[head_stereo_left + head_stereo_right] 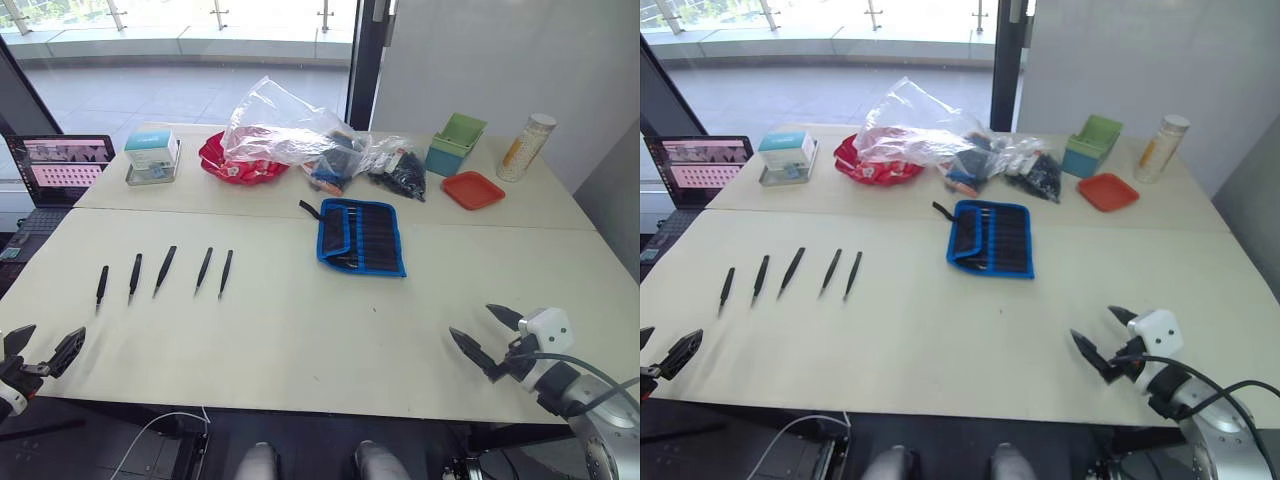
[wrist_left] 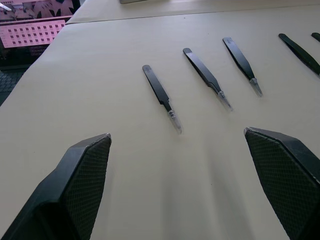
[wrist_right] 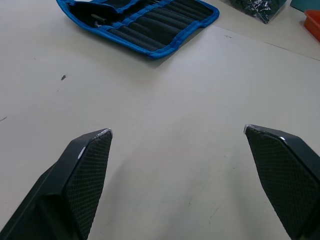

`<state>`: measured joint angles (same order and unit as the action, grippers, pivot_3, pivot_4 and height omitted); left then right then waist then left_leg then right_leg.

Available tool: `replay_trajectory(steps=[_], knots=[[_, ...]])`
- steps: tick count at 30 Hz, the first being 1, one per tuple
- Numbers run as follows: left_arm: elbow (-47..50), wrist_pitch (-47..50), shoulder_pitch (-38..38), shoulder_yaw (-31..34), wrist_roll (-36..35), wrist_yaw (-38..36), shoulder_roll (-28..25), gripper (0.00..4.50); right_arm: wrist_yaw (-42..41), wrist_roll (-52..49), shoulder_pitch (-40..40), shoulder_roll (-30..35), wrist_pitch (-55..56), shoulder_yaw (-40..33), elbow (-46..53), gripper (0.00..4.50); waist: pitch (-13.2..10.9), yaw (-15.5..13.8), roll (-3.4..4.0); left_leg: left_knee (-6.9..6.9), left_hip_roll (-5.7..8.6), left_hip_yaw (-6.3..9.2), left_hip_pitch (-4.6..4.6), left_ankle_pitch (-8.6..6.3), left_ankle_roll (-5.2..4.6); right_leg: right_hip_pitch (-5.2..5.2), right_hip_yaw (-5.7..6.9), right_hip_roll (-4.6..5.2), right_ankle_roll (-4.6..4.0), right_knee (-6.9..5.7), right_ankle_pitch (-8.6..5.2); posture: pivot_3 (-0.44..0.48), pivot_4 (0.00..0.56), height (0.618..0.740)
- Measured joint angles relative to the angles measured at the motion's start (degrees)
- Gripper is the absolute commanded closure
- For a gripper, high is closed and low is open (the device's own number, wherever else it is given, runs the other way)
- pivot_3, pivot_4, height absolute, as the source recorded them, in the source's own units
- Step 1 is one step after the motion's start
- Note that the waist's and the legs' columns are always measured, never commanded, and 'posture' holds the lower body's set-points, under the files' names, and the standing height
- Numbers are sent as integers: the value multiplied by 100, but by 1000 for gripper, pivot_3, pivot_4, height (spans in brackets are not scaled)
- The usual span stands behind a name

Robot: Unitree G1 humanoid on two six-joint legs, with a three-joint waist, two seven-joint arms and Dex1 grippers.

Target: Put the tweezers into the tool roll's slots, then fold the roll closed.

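Several slim black tweezers (image 1: 165,270) lie in a row on the left part of the beige table, tips toward me; in the left wrist view the nearest tweezer (image 2: 161,96) lies ahead of the fingers. The tool roll (image 1: 362,235), black with blue edging, lies open at the table's middle, its slots (image 3: 150,22) facing up and a strap (image 1: 309,209) at its far left corner. My left gripper (image 1: 42,345) hovers open at the front left edge, short of the tweezers. My right gripper (image 1: 485,334) hovers open at the front right, well short of the roll.
Along the far side stand a laptop (image 1: 62,166), a small box (image 1: 152,156), a red bowl (image 1: 240,167) under a clear plastic bag (image 1: 290,135), dark parts in bags (image 1: 400,172), a green bin (image 1: 455,143), an orange tray (image 1: 472,189) and a bottle (image 1: 526,146).
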<state>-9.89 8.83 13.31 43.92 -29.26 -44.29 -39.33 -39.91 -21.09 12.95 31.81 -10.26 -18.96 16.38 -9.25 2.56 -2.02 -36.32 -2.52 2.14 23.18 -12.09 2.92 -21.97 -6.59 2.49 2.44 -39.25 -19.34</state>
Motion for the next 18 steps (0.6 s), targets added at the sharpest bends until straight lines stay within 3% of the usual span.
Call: replay_trajectory(steps=[7,18], knots=[[491,123,117,-187,-240,-168,287,0,574,-373,-141,-410,-766,263,718,31,2,6,1,-4,-1,4,0,0,0,-1,1,0,0,-10,0,0,150,723],[2356,643,317,-1254,-584,-192,721,0,2310,-248,-1423,-1588,-2342,1595,1346,31,6,15,-4,-15,3,22,5,0,0,-5,7,-1,-2,-27,1,0,150,723]])
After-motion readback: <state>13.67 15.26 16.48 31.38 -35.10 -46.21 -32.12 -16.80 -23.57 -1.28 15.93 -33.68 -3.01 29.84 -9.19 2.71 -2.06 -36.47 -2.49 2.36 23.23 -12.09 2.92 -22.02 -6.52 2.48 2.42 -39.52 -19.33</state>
